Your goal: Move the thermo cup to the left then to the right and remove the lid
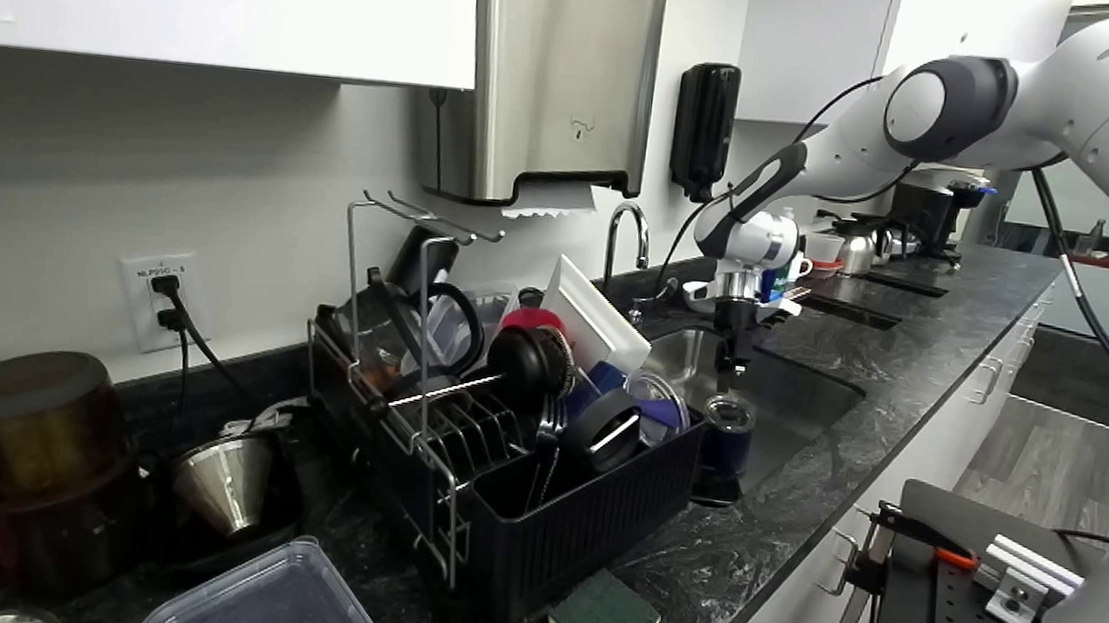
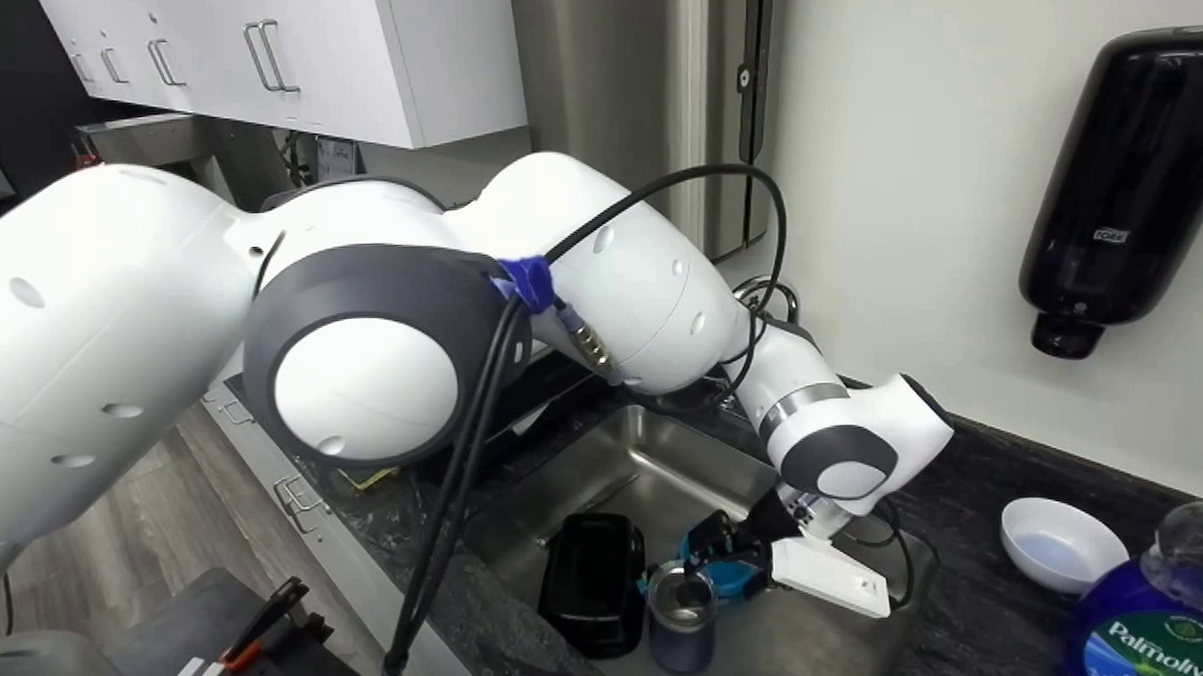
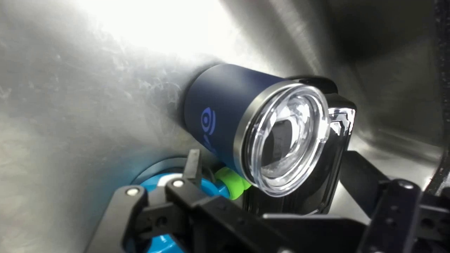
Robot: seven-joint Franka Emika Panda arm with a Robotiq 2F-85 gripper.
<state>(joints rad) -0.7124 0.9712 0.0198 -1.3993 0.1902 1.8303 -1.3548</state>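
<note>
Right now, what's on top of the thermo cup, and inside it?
On top of the thermo cup: a clear lid. Inside: bright and dark patches in the lid obscure the view, so I can't tell whether the cup holds anything.

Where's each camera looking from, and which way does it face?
An exterior view: by the dish rack, facing along the counter; arm at picture right.
An exterior view: high, facing down into the sink; arm at picture left and centre.
Wrist view: wrist-mounted, facing down at the thermo cup; open gripper along the bottom.
Both exterior views share arm, sink and thermo cup.
</note>
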